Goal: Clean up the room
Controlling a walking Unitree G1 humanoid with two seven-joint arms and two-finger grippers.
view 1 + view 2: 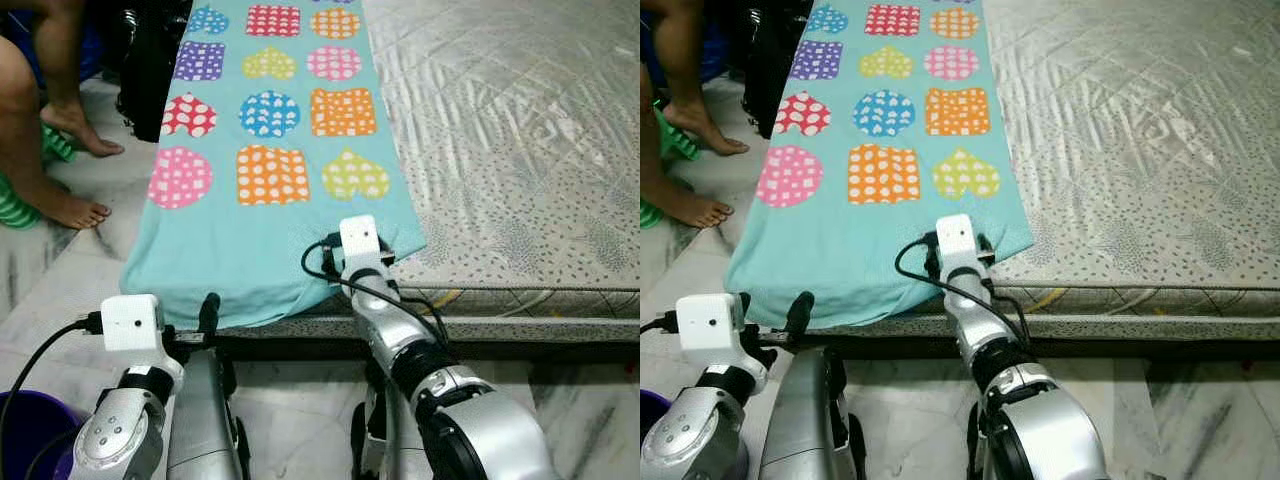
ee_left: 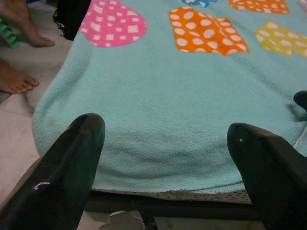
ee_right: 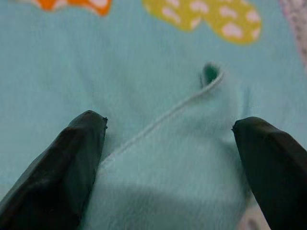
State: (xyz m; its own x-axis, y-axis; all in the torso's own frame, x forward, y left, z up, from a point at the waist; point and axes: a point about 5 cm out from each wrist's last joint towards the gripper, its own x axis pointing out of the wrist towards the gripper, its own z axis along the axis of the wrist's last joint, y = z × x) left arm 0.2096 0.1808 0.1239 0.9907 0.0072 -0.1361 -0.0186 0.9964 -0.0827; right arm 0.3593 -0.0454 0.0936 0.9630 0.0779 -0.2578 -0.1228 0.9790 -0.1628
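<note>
A teal fleece blanket [image 1: 270,240] printed with dotted hearts and squares lies along the left side of a grey quilted mattress [image 1: 520,150], its near end draped over the mattress edge. My left gripper [image 2: 165,129] is open, level with the blanket's hanging near-left hem and just short of it. My right gripper [image 3: 169,122] is open too, right above the blanket's near-right corner [image 3: 192,143], which is folded over on itself. Nothing is held between the fingers of either gripper.
A person's bare feet [image 1: 70,210] stand on the marble floor to the left, beside a green striped item [image 1: 15,205]. A black bag [image 1: 150,70] leans against the mattress at the far left. A purple bucket [image 1: 25,430] sits by my lower left.
</note>
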